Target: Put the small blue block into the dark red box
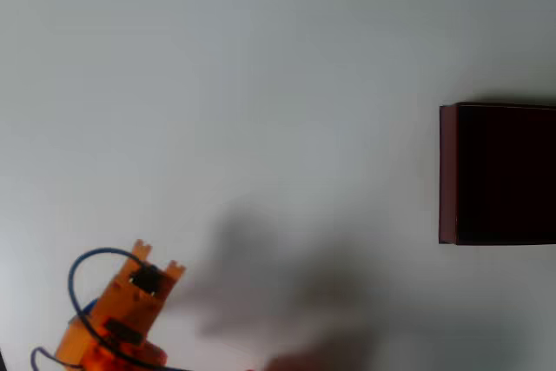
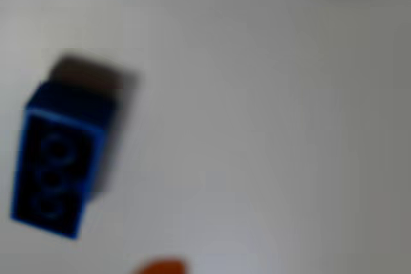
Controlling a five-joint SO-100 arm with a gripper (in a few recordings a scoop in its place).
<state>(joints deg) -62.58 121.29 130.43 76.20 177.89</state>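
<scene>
- The step in hand looks to me like the approach: the arm (image 1: pixel 122 310) sits at the near-left corner of the counter (image 1: pixel 261 84) in the overhead view, and nothing has been picked up yet.
- In the wrist view the block (image 2: pixel 58 158) lies free on the counter, at the left of the picture, with bare white surface all round it and a dark shadow just past its far end.
- An orange tip, one of the fingers (image 2: pixel 160 266) I'd guess, pokes in at the bottom edge of the wrist view, apart from the block. Whether the fingers stand wide or narrow I cannot tell.
- The block lies flat with its hollow underside up; three round tubes run in a row inside it, though the picture is blurred.
- Its long axis runs nearly up and down in the wrist view, tipped a little so the far end leans right and the near end left.
- The box (image 1: pixel 447 171) stands at the right edge of the overhead view, open side up, dark inside, well apart from the arm across the bare counter.
- Next, I reckon, the fingers must shift left over the block, turn to close across its short sides, and come down.
- After that comes a long carry rightward to the box.
</scene>
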